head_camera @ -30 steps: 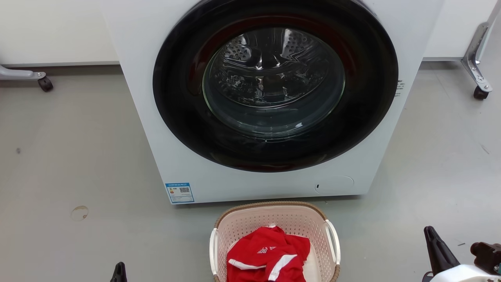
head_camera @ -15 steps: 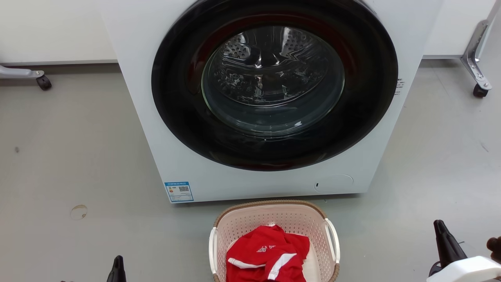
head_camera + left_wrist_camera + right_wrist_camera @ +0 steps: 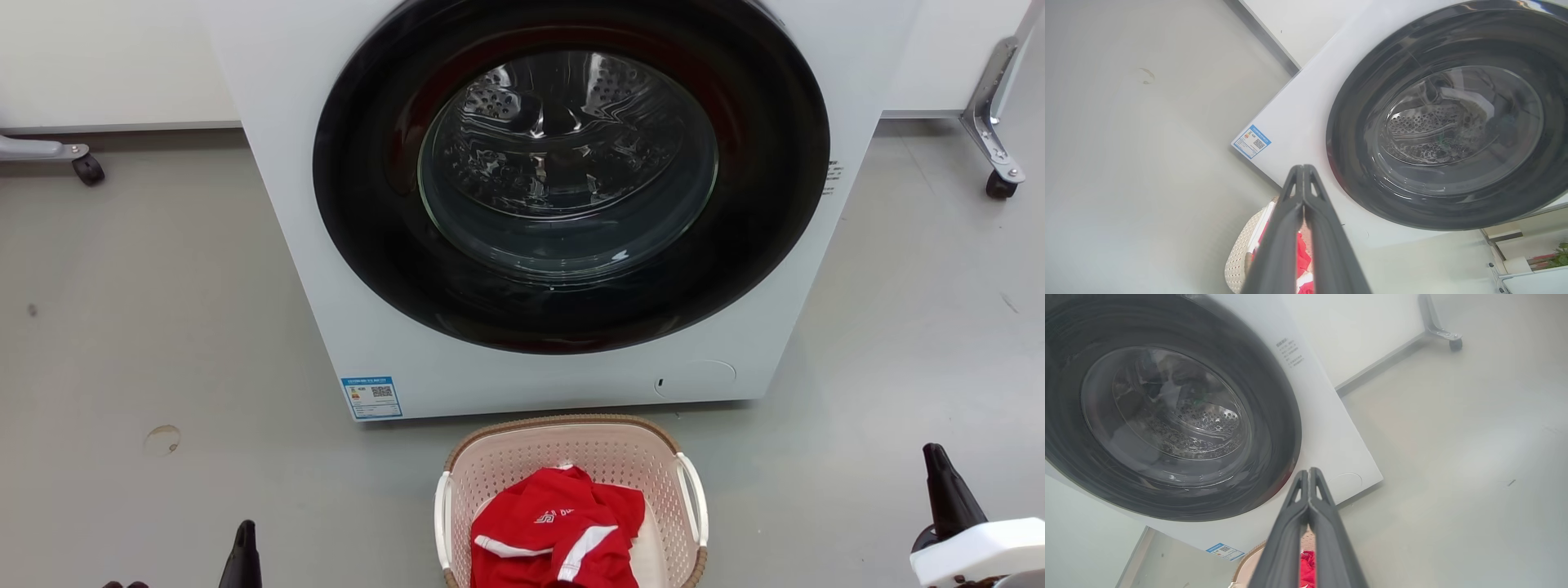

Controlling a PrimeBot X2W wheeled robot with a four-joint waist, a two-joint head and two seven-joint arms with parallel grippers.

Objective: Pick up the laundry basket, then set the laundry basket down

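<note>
1. 7 o'clock: left gripper pressed together, touching nothing; no hold possible unopened.
2. 6 o'clock: laundry basket on floor before washing machine; could tip on uneven lift, spilling red garment.
3. 4 o'clock: right gripper likewise pinched closed.

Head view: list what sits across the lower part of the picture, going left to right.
brown floor stain → left pincer → laundry basket → right pincer
</note>
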